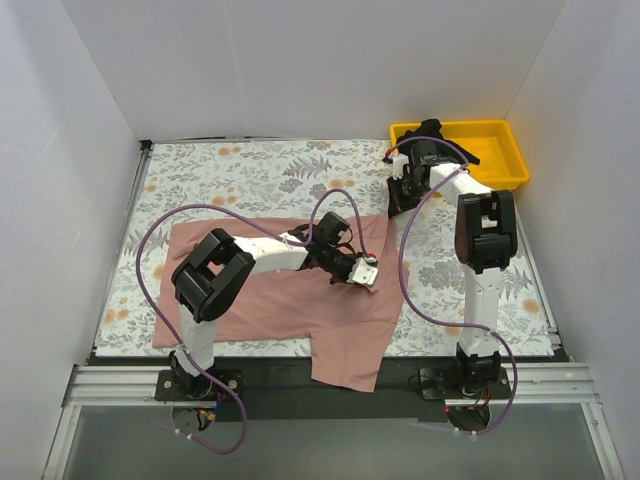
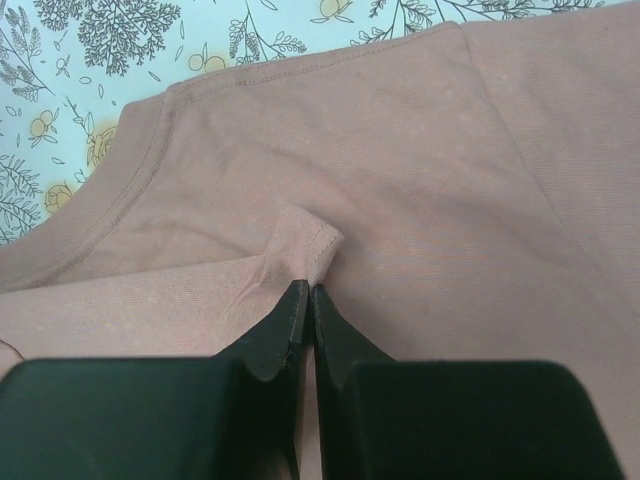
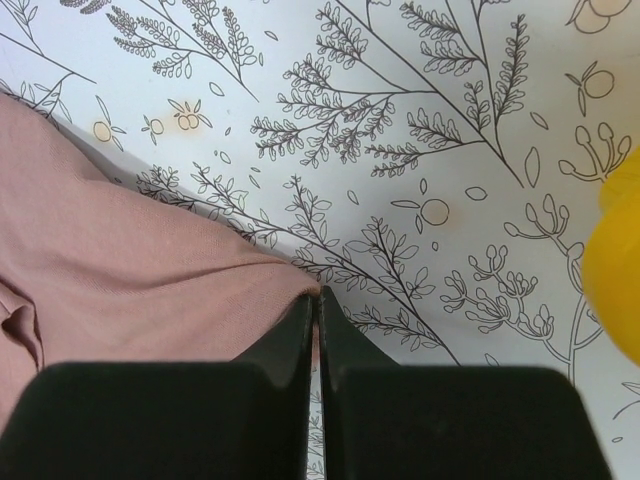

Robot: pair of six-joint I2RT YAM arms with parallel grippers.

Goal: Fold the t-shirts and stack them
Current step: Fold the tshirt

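While the soft dusty pink cotton t-shirt [image 1: 260,300] lies spread on the floral table cover [image 1: 250,175], the left gripper [image 2: 310,292] pinches a small fold of it. Meanwhile the right gripper [image 3: 318,296] nips its far right corner

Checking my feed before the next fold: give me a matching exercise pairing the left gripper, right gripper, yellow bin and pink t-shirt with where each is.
1 left gripper
2 right gripper
3 yellow bin
4 pink t-shirt

A far right corner of the table
B hangs over the near edge
C shut on the shirt's right corner
D pinches a mid-shirt fold

Pairs: 1-D, 2-C, 3-A, 4-B
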